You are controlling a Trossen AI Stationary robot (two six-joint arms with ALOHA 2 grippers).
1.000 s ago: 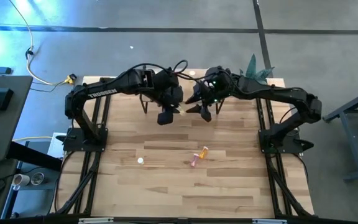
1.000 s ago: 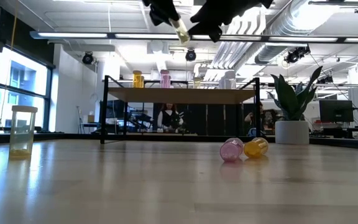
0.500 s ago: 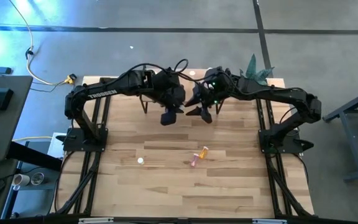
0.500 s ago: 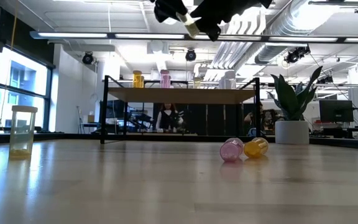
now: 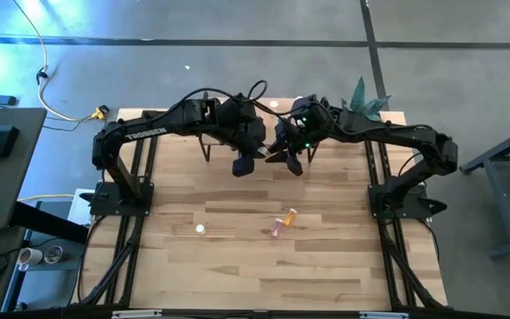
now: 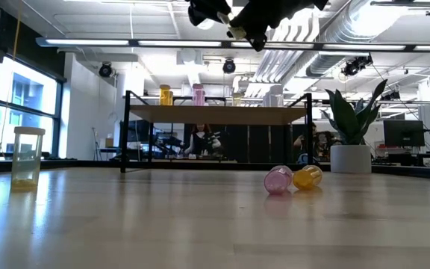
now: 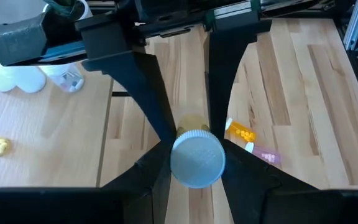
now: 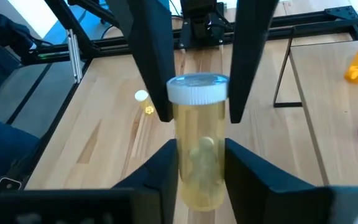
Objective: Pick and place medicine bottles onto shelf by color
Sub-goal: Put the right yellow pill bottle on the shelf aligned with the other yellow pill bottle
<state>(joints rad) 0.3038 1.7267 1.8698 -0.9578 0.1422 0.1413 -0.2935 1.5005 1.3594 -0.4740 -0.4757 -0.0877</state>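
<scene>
Mid-air handoff above the wooden bench (image 5: 237, 266): left pincer (image 7: 194, 163) and right pincer (image 8: 199, 163) both clamp one yellowish clear pill bottle with a white cap (image 8: 197, 137). If either tugs early, it'll probably twist loose and drop near the shelf (image 6: 219, 114).

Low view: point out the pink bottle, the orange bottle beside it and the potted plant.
pink bottle (image 6: 278, 180), low view, its round end.
orange bottle (image 6: 307, 177), low view, its body.
potted plant (image 6: 351, 158), low view, its white pot.
</scene>
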